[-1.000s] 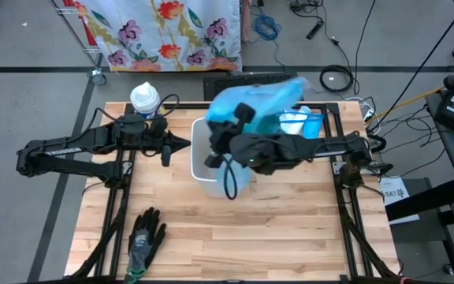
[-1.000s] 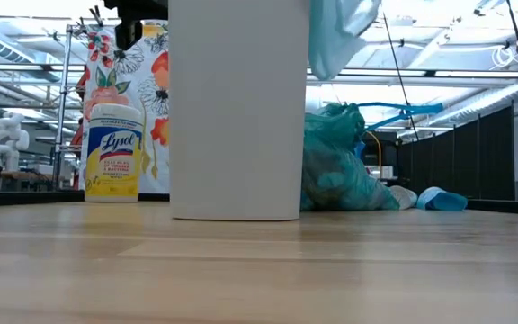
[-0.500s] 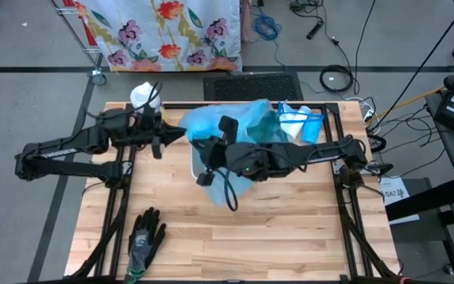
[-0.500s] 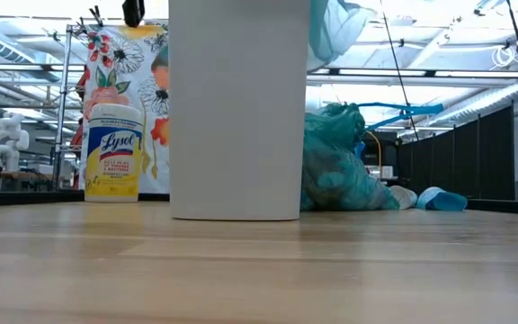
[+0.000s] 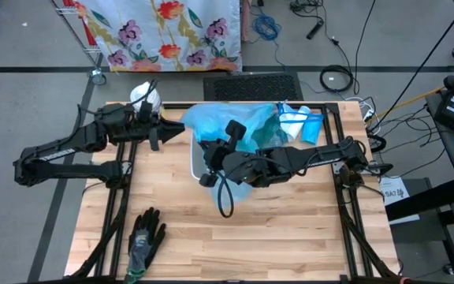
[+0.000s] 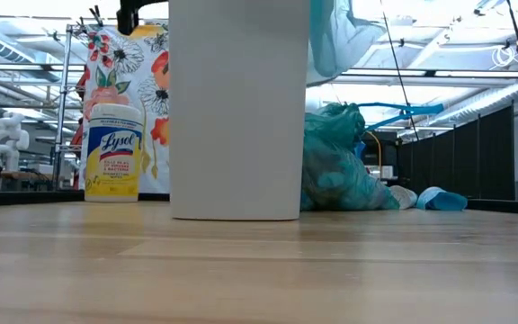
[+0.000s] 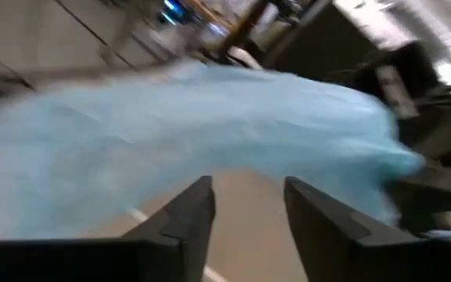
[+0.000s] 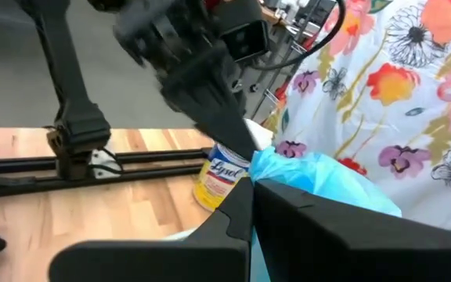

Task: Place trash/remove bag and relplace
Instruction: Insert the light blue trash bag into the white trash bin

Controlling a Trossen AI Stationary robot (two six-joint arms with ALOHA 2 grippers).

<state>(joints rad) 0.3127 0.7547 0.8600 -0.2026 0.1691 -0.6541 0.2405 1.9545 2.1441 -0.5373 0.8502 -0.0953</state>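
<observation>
The wooden tabletop [image 5: 274, 237] carried a tall white bin [image 6: 237, 108] near its far edge, and over the bin's mouth a fresh light-blue bag [image 5: 223, 122] was spread between the two arms. Just to the right of the bin lay a full teal bag [image 6: 340, 171], knotted and bulging, so the trash appeared to be already inside it and out of the bin; no loose scraps showed on the wood. The step in hand looked like fitting the new liner: to do it well, the bag's edge should be kept taut between the arms, opened wide, and drawn down over the rim on all sides before either end is let go. The right arm reached in from the right side, bent low across the bin, its right gripper [image 8: 250, 205] clenched on a fold of the blue bag. The left arm stretched from the left side with its left gripper [image 7: 245, 207] pointing at the bag's edge, fingers parted and apparently empty, film just beyond them. A Lysol canister [image 6: 112, 151] stood beside the bin, and a black work glove [image 5: 144, 237] lay well apart at the near edge
</observation>
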